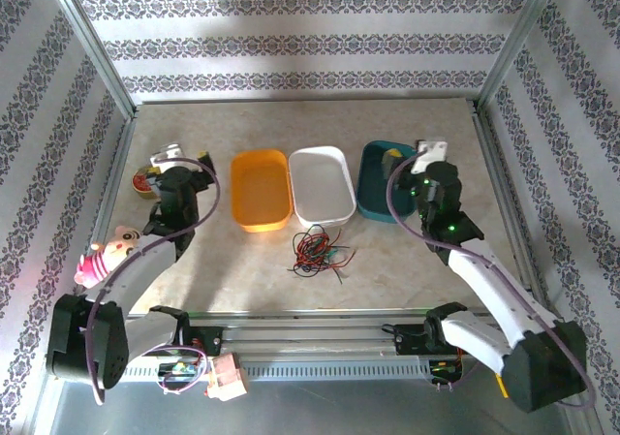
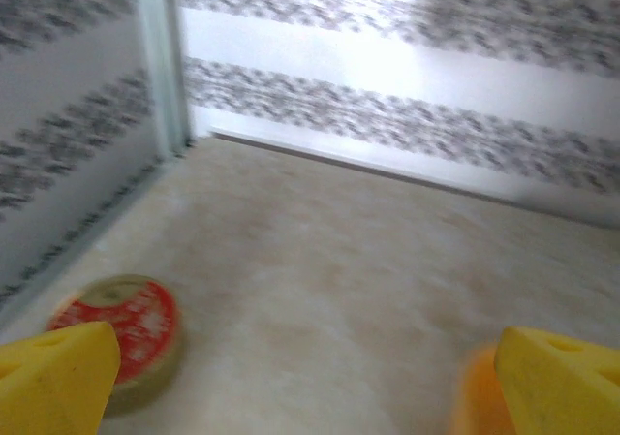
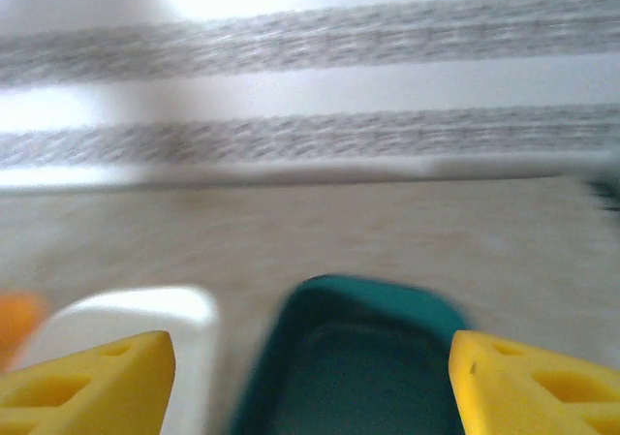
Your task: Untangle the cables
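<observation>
Yellow fingers (image 2: 58, 382) of my left tool (image 2: 305, 377) stand wide apart over tabletop (image 2: 339, 261) near a round red-topped tin (image 2: 136, 324); right tool (image 3: 310, 367) also apart, empty, above the teal plastic tray (image 3: 358, 357). Thin red, black and green cables (image 1: 315, 249) lie clumped on the tabletop just in front of the white plastic tray (image 1: 322, 185), well apart from both tools. Risk, I judge: pinching the whole clump would tighten the knot or drag everything along.

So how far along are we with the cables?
Nothing looks done: the cables lie in one tangle in front of the white tray. Nothing is in hand: left gripper open, right gripper open above the teal tray. All the separating is left.
</observation>
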Controlling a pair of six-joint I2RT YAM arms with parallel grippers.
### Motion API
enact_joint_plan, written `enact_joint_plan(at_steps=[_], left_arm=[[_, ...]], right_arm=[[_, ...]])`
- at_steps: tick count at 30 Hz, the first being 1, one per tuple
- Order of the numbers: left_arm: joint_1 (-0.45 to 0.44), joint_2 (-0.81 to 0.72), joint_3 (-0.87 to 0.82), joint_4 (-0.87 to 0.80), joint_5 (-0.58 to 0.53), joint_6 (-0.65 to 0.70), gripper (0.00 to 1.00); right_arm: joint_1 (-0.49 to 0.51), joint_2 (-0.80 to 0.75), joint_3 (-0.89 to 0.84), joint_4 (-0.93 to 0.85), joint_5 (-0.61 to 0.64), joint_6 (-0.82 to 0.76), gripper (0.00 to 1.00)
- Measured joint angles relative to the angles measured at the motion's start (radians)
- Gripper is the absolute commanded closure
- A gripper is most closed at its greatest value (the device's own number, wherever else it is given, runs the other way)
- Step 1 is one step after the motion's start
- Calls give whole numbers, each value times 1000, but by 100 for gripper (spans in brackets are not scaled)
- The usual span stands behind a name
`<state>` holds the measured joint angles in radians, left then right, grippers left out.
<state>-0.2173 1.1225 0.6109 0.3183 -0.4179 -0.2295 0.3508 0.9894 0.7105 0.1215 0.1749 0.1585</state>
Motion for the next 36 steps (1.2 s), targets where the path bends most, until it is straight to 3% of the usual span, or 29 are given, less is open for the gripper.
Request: enact_joint_plan(at_steps=[5, 9, 14, 31, 33, 36], left_arm=[[-301, -2, 58, -198, 126, -62, 1], [-429, -5, 58, -296, 296, -126, 1], [-547, -3, 57, -364, 415, -174, 1], [-576, 11, 19, -449, 552, -217, 1], [-576, 11, 12, -451, 569, -217, 1], [-580, 19, 4, -456, 587, -217, 1]], right_arm=[[297, 77, 60, -239, -168, 28, 26], [385, 196, 62, -350, -275, 64, 31], [418, 328, 86, -426, -338, 76, 33], [391, 481, 130, -420, -342, 68, 45], [391, 493, 130, -410, -343, 71, 51], [391, 513, 133, -395, -349, 75, 70]])
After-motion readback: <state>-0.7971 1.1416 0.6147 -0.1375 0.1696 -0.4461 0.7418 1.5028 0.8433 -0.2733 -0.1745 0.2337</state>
